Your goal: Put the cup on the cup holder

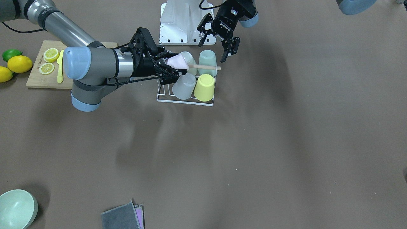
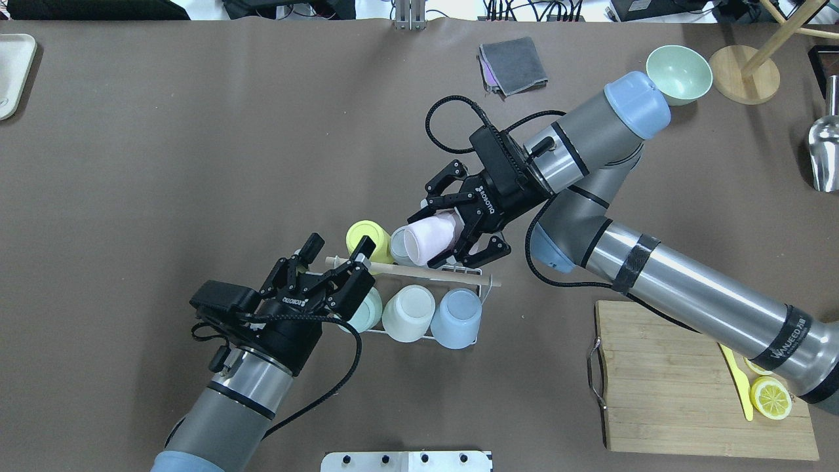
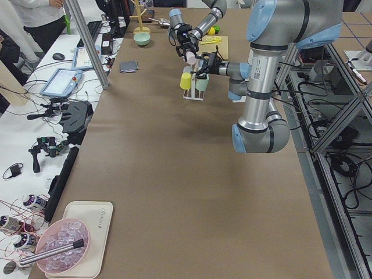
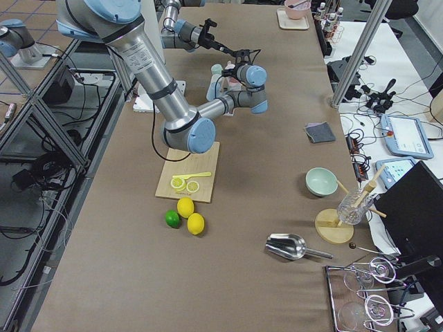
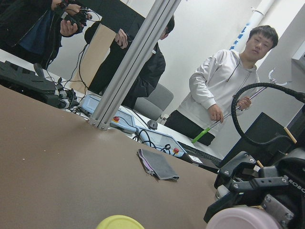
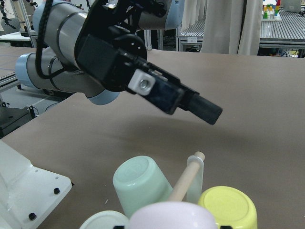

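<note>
2 grippers at the cup holder (image 1: 184, 102), which sits just below centre of the overhead frame. Right gripper (image 2: 427, 240): jaws clamped across the pink cup (image 1: 176, 62). Cup is tilted on its side, base toward lower left in overhead, above the rack on the upper side of the wooden rod (image 2: 419, 271). Can't tell if it touches the translucent cup (image 1: 184, 86) beside it. Left gripper (image 2: 339, 250): jaws spread wide, nothing in them, hovering over the rod's left end in overhead. 5 cups upside down on the rack: translucent cup and yellow cup (image 2: 362, 235) above the rod, mint cup (image 2: 372, 314), cream cup (image 2: 408, 313) and blue cup (image 2: 459, 318) below it.
</note>
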